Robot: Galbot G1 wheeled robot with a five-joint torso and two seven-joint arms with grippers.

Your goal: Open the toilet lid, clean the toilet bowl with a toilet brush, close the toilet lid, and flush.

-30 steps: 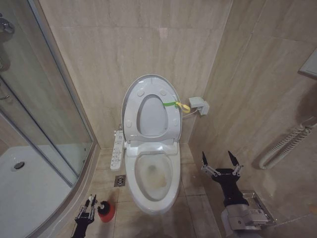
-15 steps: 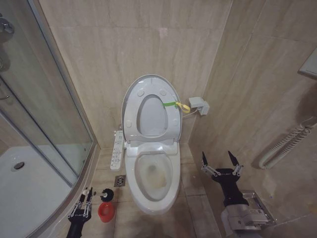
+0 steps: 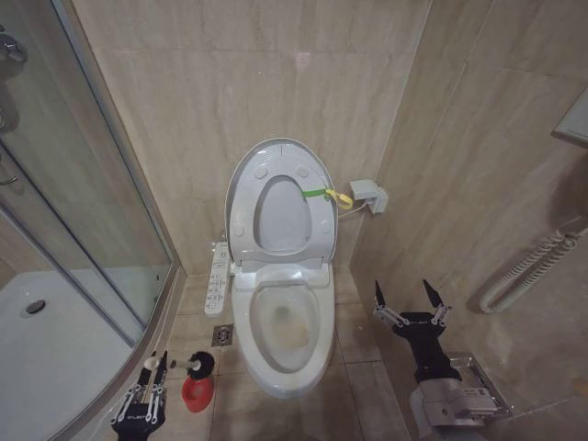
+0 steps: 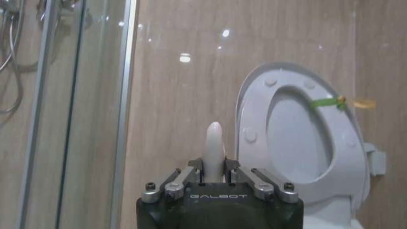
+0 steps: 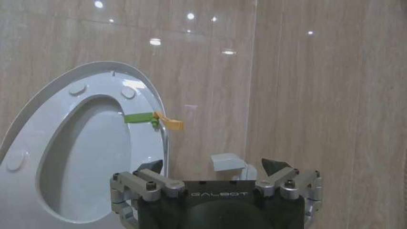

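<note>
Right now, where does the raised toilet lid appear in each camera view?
Head view: lid upright at centre, above the bowl.
Left wrist view: lid beyond the left claw.
Right wrist view: lid beyond the right claw.
Shared landmark: the green-yellow loop on its edge.

The left gripper (image 4: 214,172) sits low in front, and its two fingers (image 4: 196,164) are squeezed onto the thin white handle of the toilet brush (image 4: 214,140), which sticks straight up between them. Just behind it on one side, the toilet lid (image 4: 299,138) stands up against the tan wall (image 4: 184,95), with the ring seat (image 4: 279,102) lying flat against it and a small green loop (image 4: 327,101) tied at its edge. On the other side is a glass shower door (image 4: 70,109) with shiny metal strips.
</note>
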